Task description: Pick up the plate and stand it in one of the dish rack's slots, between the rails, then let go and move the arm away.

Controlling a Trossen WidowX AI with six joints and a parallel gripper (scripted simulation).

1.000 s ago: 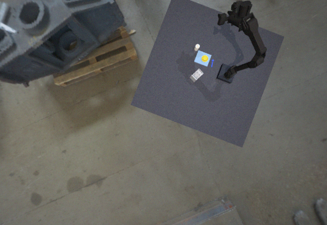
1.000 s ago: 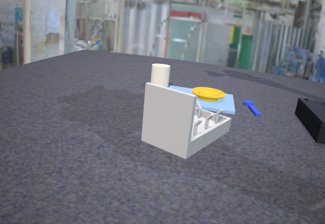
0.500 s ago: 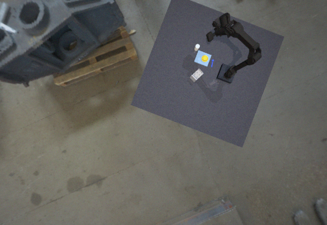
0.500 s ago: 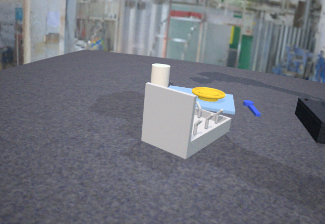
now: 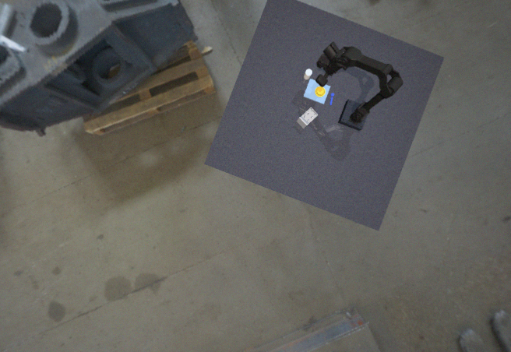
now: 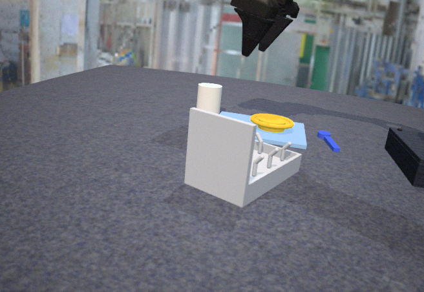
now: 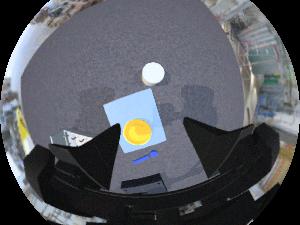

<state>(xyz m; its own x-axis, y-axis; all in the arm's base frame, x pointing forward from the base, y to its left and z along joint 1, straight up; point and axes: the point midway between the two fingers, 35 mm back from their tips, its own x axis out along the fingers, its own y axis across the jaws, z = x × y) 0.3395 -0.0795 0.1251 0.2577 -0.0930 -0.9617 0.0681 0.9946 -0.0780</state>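
Observation:
A yellow plate [image 5: 319,91] [image 6: 271,122] [image 7: 137,132] lies flat on a light blue mat [image 5: 311,93] [image 6: 296,136] [image 7: 126,112]. The white dish rack [image 5: 307,117] [image 6: 219,154] stands in front of the mat, with grey rails [image 6: 269,156] inside; only its corner [image 7: 77,137] shows in the wrist view. My gripper [image 5: 322,79] [image 6: 254,48] [image 7: 152,123] is open and empty. It hangs high above the plate, fingers pointing down.
A white cylinder [image 5: 307,74] [image 6: 209,97] [image 7: 153,72] stands behind the mat. A small blue spoon [image 5: 331,98] [image 6: 329,139] [image 7: 144,157] lies to the right of the mat. The arm's black base [image 5: 351,115] [image 6: 415,154] stands at the right on the grey table [image 5: 264,166].

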